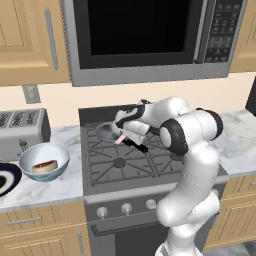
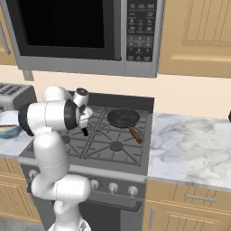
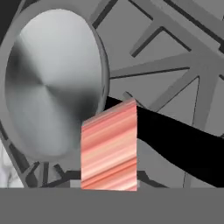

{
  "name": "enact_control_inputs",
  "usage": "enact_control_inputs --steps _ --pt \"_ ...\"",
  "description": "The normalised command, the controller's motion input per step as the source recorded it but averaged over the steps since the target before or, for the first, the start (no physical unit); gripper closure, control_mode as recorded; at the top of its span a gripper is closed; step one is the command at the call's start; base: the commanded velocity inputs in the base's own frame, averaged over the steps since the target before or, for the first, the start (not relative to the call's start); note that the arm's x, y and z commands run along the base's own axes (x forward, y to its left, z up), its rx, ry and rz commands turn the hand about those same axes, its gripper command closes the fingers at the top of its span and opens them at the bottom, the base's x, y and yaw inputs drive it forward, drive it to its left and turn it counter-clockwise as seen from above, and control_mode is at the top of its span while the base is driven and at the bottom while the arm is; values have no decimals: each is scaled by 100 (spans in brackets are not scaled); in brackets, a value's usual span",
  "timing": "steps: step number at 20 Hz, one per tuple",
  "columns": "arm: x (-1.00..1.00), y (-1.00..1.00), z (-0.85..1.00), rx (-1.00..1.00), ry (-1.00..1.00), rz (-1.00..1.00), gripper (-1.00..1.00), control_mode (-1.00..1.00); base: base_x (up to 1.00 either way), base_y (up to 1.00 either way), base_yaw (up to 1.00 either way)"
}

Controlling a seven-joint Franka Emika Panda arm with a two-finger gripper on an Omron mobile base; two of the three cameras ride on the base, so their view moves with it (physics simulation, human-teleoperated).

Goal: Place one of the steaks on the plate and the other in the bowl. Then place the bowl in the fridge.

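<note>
The pale pink steak (image 1: 120, 139) hangs edge-up over the stove, with my gripper (image 1: 123, 137) shut on it just above the right rim of a shallow silver pan (image 1: 106, 131). In the hand view this steak (image 3: 109, 146) stands up from the bottom and hides the fingertips. The dark red steak (image 1: 45, 165) lies in the pale blue-white bowl (image 1: 44, 161) on the left counter. A sliver of the dark plate (image 1: 6, 180) shows at the left edge, beside the bowl. The fridge is out of view.
A toaster (image 1: 21, 131) stands behind the bowl. The silver pan (image 3: 50, 83) has a black handle (image 3: 179, 142) running past the steak. A dark pan (image 2: 122, 118) sits on the back right burner. The microwave (image 1: 150, 35) hangs above the stove grates (image 1: 125, 162).
</note>
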Motion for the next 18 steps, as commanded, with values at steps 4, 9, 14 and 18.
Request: enact_control_inputs --steps 4,9,14,18 --pt "-40 -9 97 17 -29 0 100 -100 0 0 0" --pt "-94 -6 44 14 -35 0 100 -100 0 0 0" --pt "-97 -9 95 19 -10 0 100 -100 0 0 0" --pt "-80 -36 100 27 0 0 100 -100 0 0 0"
